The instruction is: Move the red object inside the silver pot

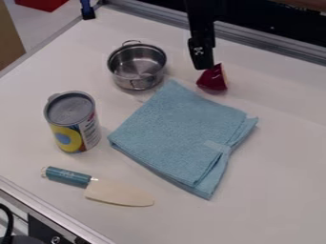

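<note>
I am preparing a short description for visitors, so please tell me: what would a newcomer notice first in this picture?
Most likely the light blue folded cloth, spread broadly across the middle of the white table. Next, perhaps, the dark red object just beyond the cloth, right beneath the black gripper. The shiny silver pot stands to the left of them, in the upper part of the view.

Blue cloth [181, 131] — silver pot [137, 69] — dark-red object [213, 80] — teal-handled, cream-bladed knife [117, 192].
</note>
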